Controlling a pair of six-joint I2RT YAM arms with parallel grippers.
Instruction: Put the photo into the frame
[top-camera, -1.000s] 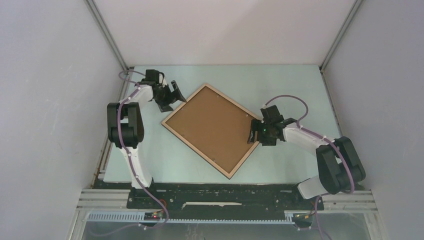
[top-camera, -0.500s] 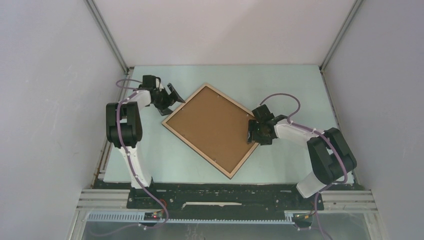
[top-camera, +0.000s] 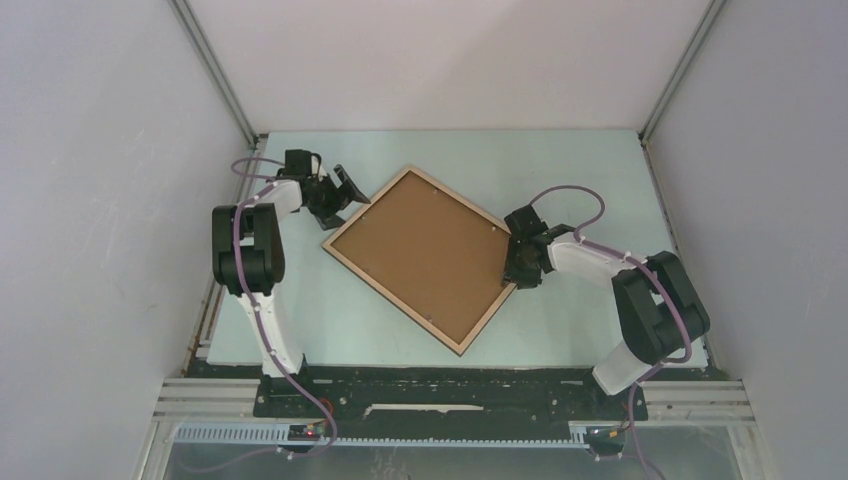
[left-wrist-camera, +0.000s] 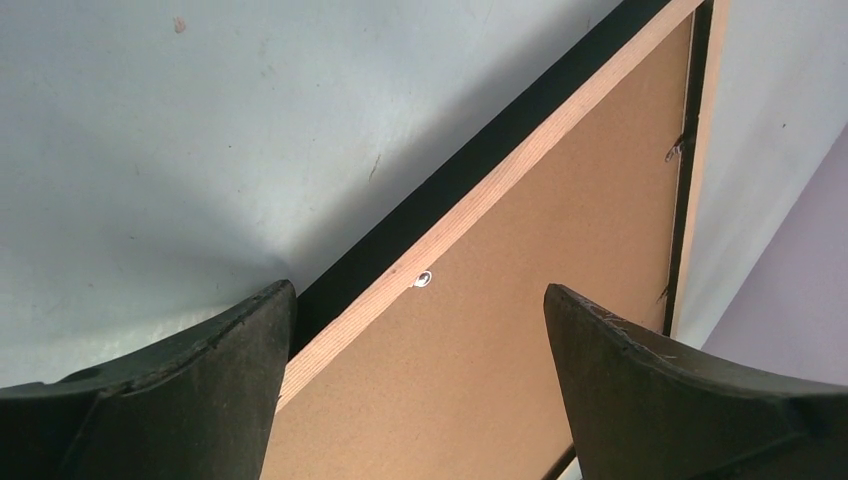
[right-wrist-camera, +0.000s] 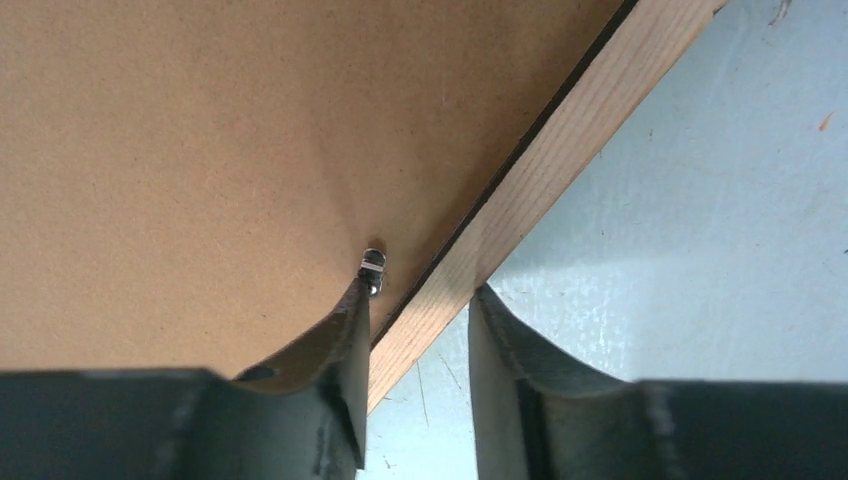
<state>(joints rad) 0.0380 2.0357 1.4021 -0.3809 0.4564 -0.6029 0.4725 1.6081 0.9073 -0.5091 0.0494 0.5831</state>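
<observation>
Nearest us, the frame (top-camera: 393, 298) lies back-up on the bench (top-camera: 560, 170), turned like a diamond with one corner toward the arm bases. A plain brown board (top-camera: 420, 255) fills its back.

At its right corner sits the right gripper (right-wrist-camera: 420, 300). Its jaws stand narrowly apart astride the light wood rim, one finger over the board and one over the bench. The inner fingertip is right at a small metal tab (right-wrist-camera: 372, 268). We cannot tell whether the jaws actually pinch the rim.

Farther back, the left gripper (left-wrist-camera: 418, 290) is spread wide over the frame's far-left edge and holds nothing. One finger hangs over the bench, the other over the board.

We judge the step in hand to be working the tabs that hold the board. The next move likely calls for a short sideways nudge of that tab. The left gripper could steady the frame so it does not slide.

We cannot see the photo anywhere. It may be under the board, and if so the task is nearly done, but nothing here shows it. The pane faces down, out of sight. From above, the other tabs are too small to read.
</observation>
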